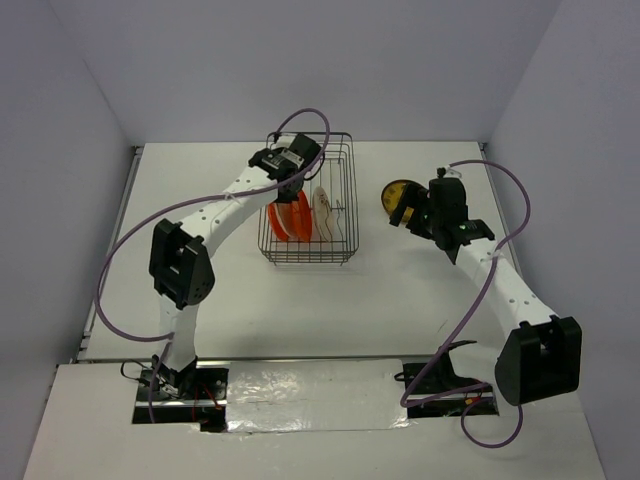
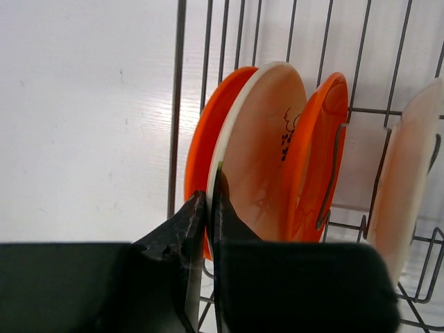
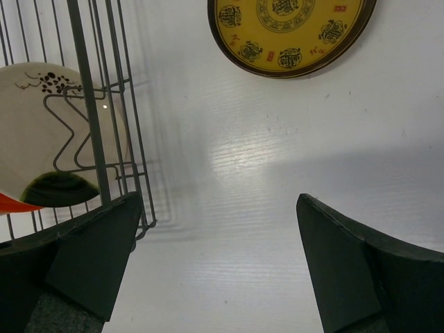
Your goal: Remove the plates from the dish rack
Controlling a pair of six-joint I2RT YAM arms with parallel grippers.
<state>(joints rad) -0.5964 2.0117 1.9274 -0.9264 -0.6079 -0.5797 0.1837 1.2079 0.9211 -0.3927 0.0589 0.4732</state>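
The left hand (image 2: 210, 201) is pinching the rim of the cream plate (image 2: 260, 146), wedged between orange plates (image 2: 319, 139) in the dish rack (image 2: 177, 104), so a crooked lift may be risking a slip or snag, while the right hand (image 3: 222, 236) is hanging open.

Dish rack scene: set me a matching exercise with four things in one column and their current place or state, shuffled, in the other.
Things:
1. yellow plate
2. orange plate
3. left gripper
4. right gripper

Places or states:
A. open, over the table
B. standing on edge in the dish rack
C. lying flat on the table, outside the rack
D. shut on the rim of the cream plate

Pairs: 1-C, 2-B, 3-D, 4-A
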